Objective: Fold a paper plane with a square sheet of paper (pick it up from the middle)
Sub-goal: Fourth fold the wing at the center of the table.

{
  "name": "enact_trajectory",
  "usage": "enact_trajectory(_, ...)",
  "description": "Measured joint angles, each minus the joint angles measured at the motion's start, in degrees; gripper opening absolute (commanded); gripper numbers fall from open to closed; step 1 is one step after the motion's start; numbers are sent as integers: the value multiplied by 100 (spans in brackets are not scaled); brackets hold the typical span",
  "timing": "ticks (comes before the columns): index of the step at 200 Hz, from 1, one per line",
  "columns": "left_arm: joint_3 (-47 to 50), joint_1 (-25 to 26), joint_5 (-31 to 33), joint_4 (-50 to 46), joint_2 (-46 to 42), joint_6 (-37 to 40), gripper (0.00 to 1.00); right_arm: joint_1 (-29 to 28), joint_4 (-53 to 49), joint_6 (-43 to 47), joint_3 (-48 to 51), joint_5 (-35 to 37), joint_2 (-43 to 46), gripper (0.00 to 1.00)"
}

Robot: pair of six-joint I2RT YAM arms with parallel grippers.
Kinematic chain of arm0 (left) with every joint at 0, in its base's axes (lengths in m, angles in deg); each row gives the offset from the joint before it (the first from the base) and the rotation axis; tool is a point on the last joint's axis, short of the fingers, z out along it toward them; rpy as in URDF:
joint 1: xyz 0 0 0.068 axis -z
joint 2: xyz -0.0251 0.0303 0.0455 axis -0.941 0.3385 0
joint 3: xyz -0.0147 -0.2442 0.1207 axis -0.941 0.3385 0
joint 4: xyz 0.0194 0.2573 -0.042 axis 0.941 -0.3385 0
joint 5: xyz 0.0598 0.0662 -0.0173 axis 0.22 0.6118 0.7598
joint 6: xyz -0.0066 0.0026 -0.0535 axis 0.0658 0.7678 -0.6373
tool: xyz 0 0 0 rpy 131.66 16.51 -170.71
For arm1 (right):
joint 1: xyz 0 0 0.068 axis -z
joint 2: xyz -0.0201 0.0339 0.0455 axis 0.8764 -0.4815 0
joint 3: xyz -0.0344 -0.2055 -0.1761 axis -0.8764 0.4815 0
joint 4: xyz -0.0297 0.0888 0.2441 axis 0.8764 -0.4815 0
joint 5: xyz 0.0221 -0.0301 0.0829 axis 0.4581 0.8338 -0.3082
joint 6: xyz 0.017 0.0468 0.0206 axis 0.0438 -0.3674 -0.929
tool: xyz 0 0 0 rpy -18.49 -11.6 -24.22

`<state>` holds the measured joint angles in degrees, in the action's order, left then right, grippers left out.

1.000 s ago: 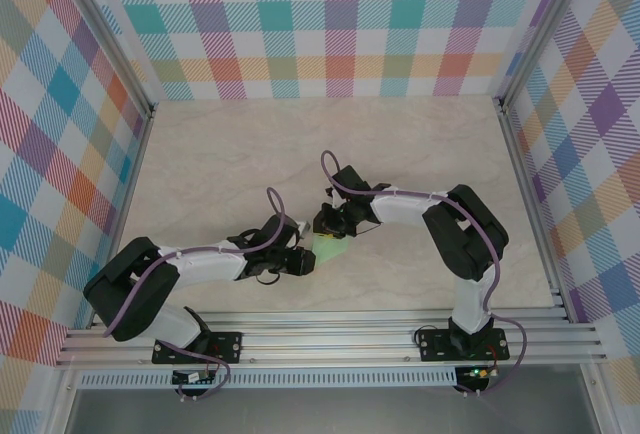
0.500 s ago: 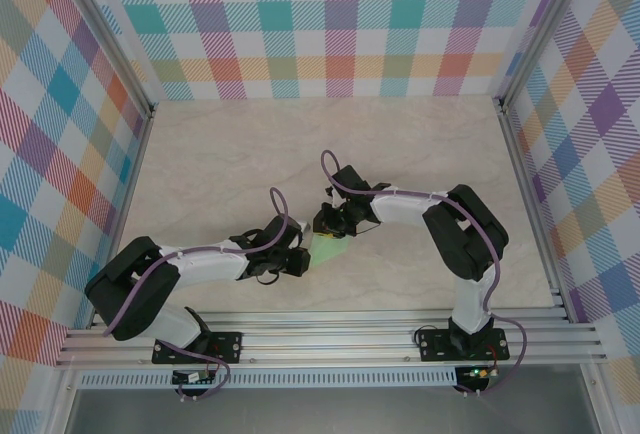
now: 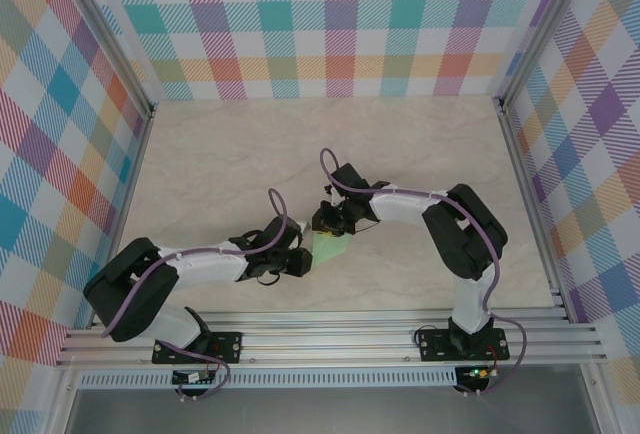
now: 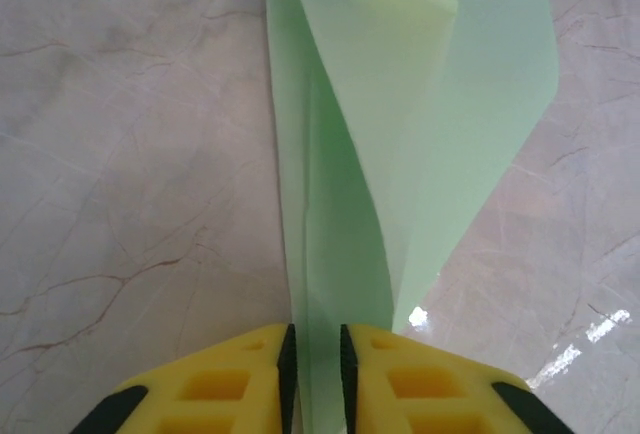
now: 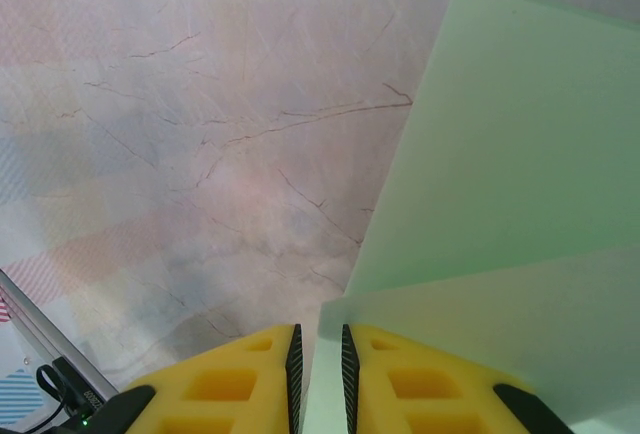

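Paper point(image 3: 331, 246), pale green and creased, shows mid-frame from above. Left gripper point(image 4: 314, 339) and right gripper point(image 5: 319, 339) each stand at it, jaws slightly open.

The whole far half of the bench point(image 3: 330, 139) is left wide open, so loads of room can be found there, and a bare strip is left along the front between the two arm bases. The middle is pretty clogged though: the left pincer point(image 4: 315, 359) and right pincer point(image 5: 318, 354) are set close together, bridged by the sheet of paper point(image 4: 400, 134). Three sides are boxed in by plaid walls point(image 3: 330, 24), the near edge by the rail frame point(image 3: 330, 339).
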<state>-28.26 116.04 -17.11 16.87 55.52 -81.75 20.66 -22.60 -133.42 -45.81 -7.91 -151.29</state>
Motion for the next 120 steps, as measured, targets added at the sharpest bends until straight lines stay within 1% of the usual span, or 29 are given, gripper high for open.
enact_trajectory(12, 17, 7, 2, 11, -48, -7, 36, 0, -4, 0, -7, 0, -4, 21)
enact_trajectory(46, 15, 7, 0, 26, -70, 17, 40, 0, -11, 0, -13, 0, -4, 21)
enact_trajectory(93, -39, 7, -20, 4, 4, 57, 41, 0, -35, -2, -17, 24, -4, 21)
enact_trajectory(120, -39, 7, 52, -74, -138, 55, 41, 0, -37, 0, -17, 24, -4, 21)
